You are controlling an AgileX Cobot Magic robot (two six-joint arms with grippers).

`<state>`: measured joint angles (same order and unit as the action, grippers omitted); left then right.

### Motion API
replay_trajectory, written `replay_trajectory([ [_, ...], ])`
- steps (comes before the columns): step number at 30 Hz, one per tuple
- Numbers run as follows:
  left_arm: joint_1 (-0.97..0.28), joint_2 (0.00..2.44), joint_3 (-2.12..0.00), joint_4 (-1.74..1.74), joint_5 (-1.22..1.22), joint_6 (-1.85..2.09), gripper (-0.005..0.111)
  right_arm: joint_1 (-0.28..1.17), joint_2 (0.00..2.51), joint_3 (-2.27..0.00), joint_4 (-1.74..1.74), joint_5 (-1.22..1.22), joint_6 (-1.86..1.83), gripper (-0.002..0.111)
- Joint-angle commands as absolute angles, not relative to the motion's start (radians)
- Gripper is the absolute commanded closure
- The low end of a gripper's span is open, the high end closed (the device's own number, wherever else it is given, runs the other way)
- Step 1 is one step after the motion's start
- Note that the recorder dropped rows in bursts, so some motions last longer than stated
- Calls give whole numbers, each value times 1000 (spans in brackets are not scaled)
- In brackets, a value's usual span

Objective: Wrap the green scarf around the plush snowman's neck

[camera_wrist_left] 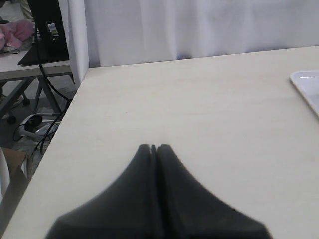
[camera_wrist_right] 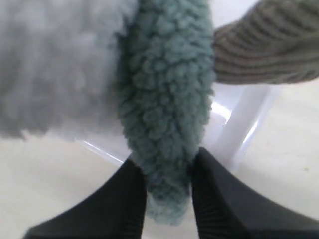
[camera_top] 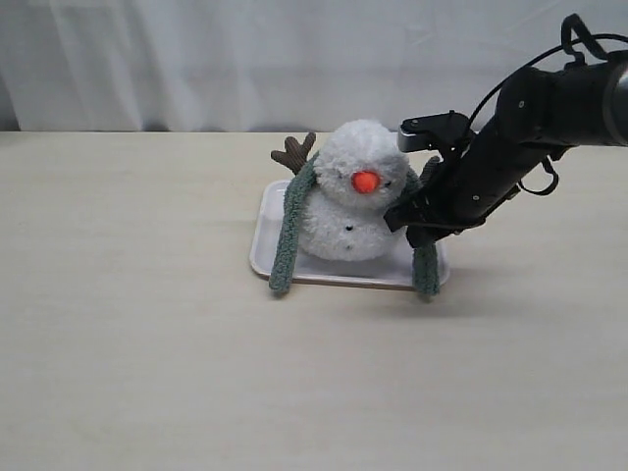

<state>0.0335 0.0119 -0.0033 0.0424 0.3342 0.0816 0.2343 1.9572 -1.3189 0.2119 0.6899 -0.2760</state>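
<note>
Pale tabletop (camera_top: pixel 147 373), right arm (camera_top: pixel 530 128) angled down, right gripper (camera_wrist_right: pixel 167 160) pinching green scarf (camera_wrist_right: pixel 164 89), left gripper (camera_wrist_left: pixel 153 148) closed

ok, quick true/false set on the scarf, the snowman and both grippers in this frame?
1. The right gripper is pinching the green scarf. True.
2. The left gripper holds the scarf's other end. False: it is shut on nothing, over bare table.
3. The plush snowman sits on the white tray. True.
4. The scarf's ends cross in front of the snowman. False: they hang apart, one down each side.
</note>
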Motion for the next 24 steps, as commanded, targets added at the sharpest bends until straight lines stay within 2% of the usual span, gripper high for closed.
replay_trajectory([
  [1,34,9,0,40,323,81,107,235,1958,-1313,210,684,-276,104],
  [12,34,9,0,40,323,81,107,235,1947,-1313,485,791,-483,104],
  [24,34,9,0,40,323,81,107,235,2000,-1313,494,790,-487,104],
])
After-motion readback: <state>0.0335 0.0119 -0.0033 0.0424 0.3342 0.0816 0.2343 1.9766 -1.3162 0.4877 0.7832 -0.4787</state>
